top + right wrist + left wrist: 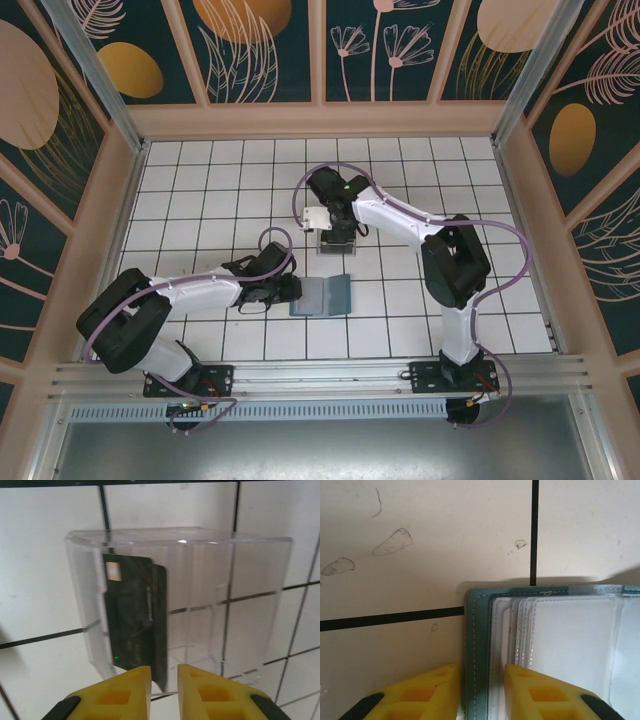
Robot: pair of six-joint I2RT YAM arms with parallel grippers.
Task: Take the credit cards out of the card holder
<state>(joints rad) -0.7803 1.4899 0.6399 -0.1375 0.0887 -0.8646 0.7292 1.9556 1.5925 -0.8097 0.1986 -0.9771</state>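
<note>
left end effector [482, 682] sits part open at the edge of the soft teal bifold card holder [474, 635]; beyond it, right end effector [164, 682] hangs released at the thin dark credit card [132, 620] parked in a clear plastic stand [245, 580].

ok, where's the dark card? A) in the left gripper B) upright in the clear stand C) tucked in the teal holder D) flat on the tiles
B: the dark card stands on edge inside the clear stand, seen through its transparent wall in the right wrist view.
</note>
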